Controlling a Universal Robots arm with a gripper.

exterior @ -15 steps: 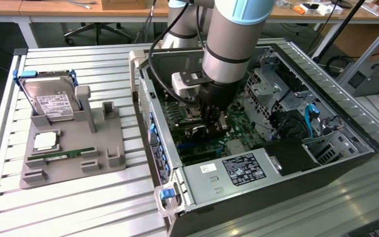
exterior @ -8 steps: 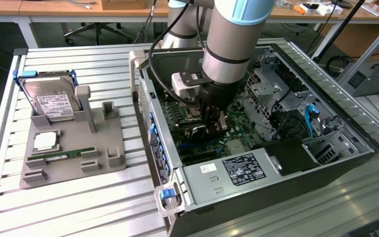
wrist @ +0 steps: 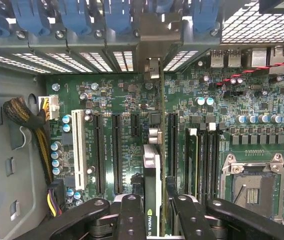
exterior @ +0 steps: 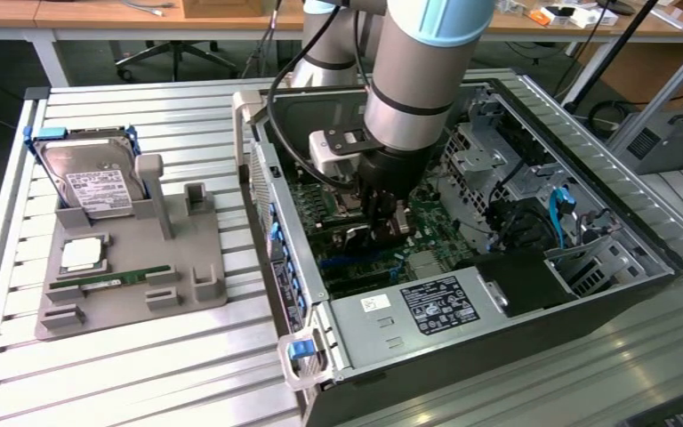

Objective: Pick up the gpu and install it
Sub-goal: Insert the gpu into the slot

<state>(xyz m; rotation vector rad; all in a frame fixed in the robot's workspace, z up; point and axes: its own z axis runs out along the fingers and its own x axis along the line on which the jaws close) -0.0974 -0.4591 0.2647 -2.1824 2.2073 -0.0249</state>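
My gripper point(exterior: 386, 222) reaches down into the open computer case point(exterior: 626, 267) and is shut on the gpu point(exterior: 394, 221), a thin dark card held on edge over the green motherboard point(exterior: 437, 240). In the wrist view the gpu point(wrist: 152, 185) stands edge-on between the two black fingers point(wrist: 132, 215) of the gripper point(wrist: 155, 202). Its silver bracket end point(wrist: 153, 67) points toward the rear slot openings. The card hangs over the black expansion slots point(wrist: 117, 150), between the long slot point(wrist: 172, 145) and the short one point(wrist: 134, 125); whether it is seated I cannot tell.
A grey fixture point(exterior: 188, 267) at the exterior view's left holds a silver hard drive point(exterior: 95, 182), a processor chip point(exterior: 83, 253) and a green memory stick point(exterior: 110, 283). Inside the case are the processor socket point(wrist: 254, 182), a cable bundle point(wrist: 29, 117), blue slot latches point(wrist: 72, 17) and the drive cage point(exterior: 496, 151).
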